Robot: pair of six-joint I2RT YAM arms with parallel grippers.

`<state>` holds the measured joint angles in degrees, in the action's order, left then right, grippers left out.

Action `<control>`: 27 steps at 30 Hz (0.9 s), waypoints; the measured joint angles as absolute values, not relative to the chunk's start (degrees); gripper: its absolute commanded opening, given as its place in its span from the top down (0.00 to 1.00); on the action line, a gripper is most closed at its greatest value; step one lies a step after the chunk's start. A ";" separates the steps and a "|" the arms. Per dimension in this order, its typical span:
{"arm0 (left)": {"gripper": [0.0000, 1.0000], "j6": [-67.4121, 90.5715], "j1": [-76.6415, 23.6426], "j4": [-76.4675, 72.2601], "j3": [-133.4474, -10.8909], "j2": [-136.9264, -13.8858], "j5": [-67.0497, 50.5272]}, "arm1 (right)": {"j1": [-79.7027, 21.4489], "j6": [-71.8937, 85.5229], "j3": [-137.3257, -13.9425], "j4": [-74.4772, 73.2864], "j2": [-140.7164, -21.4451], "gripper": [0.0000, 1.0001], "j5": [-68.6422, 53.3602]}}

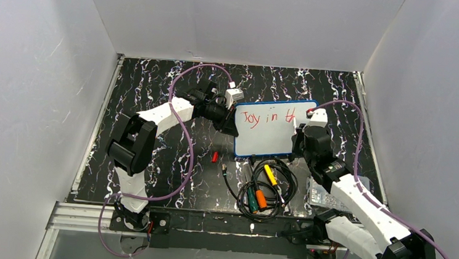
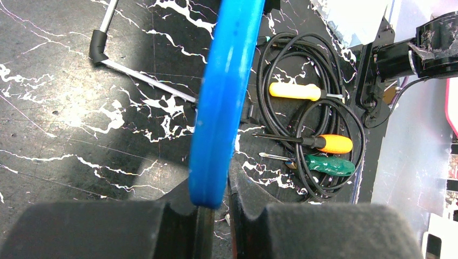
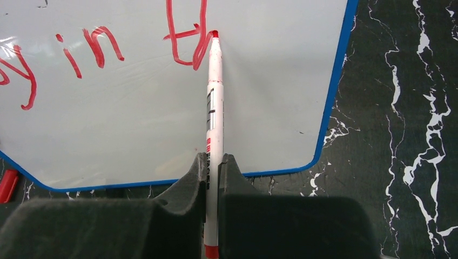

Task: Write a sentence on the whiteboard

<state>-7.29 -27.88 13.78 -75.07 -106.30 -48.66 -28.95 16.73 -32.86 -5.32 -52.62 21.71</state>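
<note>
The whiteboard (image 1: 270, 136) with its blue rim lies tilted in the middle of the table. Red lettering, the sentence (image 1: 268, 116), reads "Joy in" followed by a partly drawn word. My left gripper (image 1: 226, 122) is shut on the board's left rim, which shows as a blue edge (image 2: 221, 102) in the left wrist view. My right gripper (image 1: 307, 132) is shut on a white marker (image 3: 214, 108) with a red tip. The tip touches the board (image 3: 135, 124) at the last red stroke (image 3: 189, 43).
A red marker cap (image 1: 215, 157) lies left of the board's near corner. Yellow (image 1: 270, 173), orange (image 1: 261, 199) and green (image 1: 251, 199) screwdrivers lie in a coil of black cable (image 1: 272, 188). A clear plastic box (image 1: 327, 196) sits under my right arm. A bent metal rod is part of the board's stand.
</note>
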 measured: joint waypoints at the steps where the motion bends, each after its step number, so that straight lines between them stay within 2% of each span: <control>1: 1.00 -7.27 -27.88 13.78 -75.07 -106.30 -48.66 | -28.95 16.67 -32.86 -5.32 -52.75 0.99 21.98; 27: 1.00 -7.40 -27.88 13.85 -75.07 -106.30 -48.69 | -28.93 19.66 -30.61 -9.23 -49.17 0.99 20.78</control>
